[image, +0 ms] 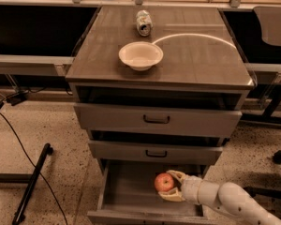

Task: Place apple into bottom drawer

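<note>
Clamping the apple [164,182] within the bottom drawer [126,191], the gripper [171,185]; stem perhaps upward.

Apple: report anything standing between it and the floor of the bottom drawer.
Nothing visible stands in the way. The gripper, reaching in from the right, holds the apple over the open bottom drawer, and no other object shows on the drawer floor beneath it.

apple [164,182] in claw [168,185], seemingly above bottom drawer [126,191] floor | bowl [140,55] on cabinet top [201,62] | can [143,22] behind
</note>
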You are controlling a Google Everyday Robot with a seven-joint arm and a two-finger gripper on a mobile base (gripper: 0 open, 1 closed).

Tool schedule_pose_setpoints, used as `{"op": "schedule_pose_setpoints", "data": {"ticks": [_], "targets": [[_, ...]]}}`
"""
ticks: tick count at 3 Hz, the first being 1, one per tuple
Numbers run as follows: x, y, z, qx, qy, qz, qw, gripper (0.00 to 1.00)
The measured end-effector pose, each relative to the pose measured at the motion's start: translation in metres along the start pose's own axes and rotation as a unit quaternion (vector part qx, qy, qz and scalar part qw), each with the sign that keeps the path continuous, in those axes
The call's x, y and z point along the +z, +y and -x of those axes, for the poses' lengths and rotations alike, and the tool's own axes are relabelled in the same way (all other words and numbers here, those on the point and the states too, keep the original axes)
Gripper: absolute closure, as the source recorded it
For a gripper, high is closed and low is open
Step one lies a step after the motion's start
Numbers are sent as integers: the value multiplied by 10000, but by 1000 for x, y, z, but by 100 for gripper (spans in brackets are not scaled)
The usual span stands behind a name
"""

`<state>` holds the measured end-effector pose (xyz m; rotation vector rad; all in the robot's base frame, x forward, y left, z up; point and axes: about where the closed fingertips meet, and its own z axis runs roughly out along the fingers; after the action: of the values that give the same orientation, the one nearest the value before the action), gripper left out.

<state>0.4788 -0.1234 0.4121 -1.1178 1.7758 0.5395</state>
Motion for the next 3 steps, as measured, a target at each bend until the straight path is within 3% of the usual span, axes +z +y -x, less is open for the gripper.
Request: {"op": "schedule_pose_setpoints", "data": {"ticks": [1, 2, 3], "targets": [[16, -1, -19, -170, 602, -49, 9980, 100], [19, -7, -23, -153, 656, -130, 9976, 100], [42, -11, -62, 112, 725, -57, 9973, 100]]}}
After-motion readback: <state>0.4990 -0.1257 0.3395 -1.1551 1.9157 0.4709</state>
